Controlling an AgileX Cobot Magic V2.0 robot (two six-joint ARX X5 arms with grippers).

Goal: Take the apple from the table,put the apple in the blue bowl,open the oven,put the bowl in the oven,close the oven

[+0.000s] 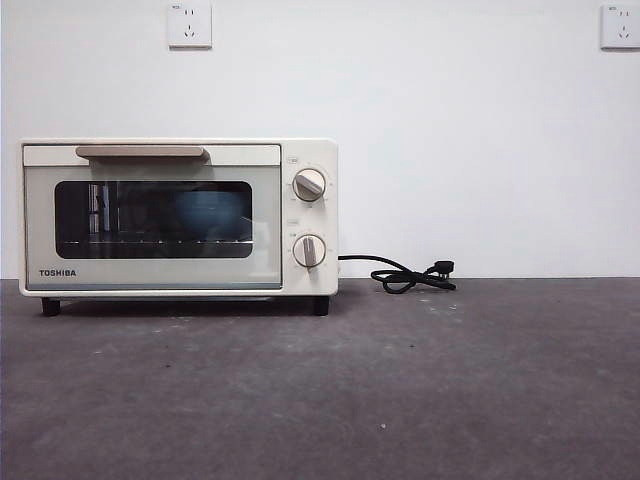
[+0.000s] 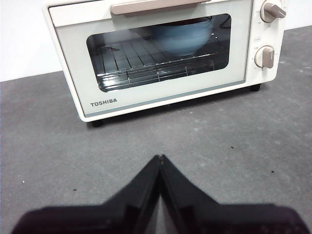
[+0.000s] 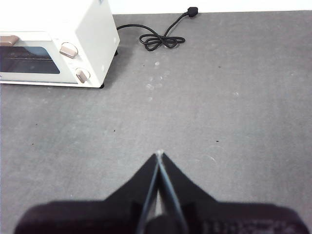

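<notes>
The cream-white oven (image 1: 178, 216) stands at the left of the table (image 1: 400, 390) with its glass door closed and its tan handle (image 1: 140, 152) at the top. Through the glass, the blue bowl (image 2: 181, 37) rests on the wire rack inside; it also shows dimly as the blue bowl (image 1: 205, 212) in the front view. The apple is hidden. My left gripper (image 2: 160, 158) is shut and empty above the table in front of the oven (image 2: 161, 53). My right gripper (image 3: 159, 154) is shut and empty, well to the right of the oven (image 3: 58, 44).
The oven's black cord (image 1: 410, 275) lies coiled on the table to its right, by the wall, with its plug loose; the cord (image 3: 158, 36) also shows in the right wrist view. Two round knobs (image 1: 309, 185) sit on the oven's right panel. Two wall sockets (image 1: 189, 24) are above.
</notes>
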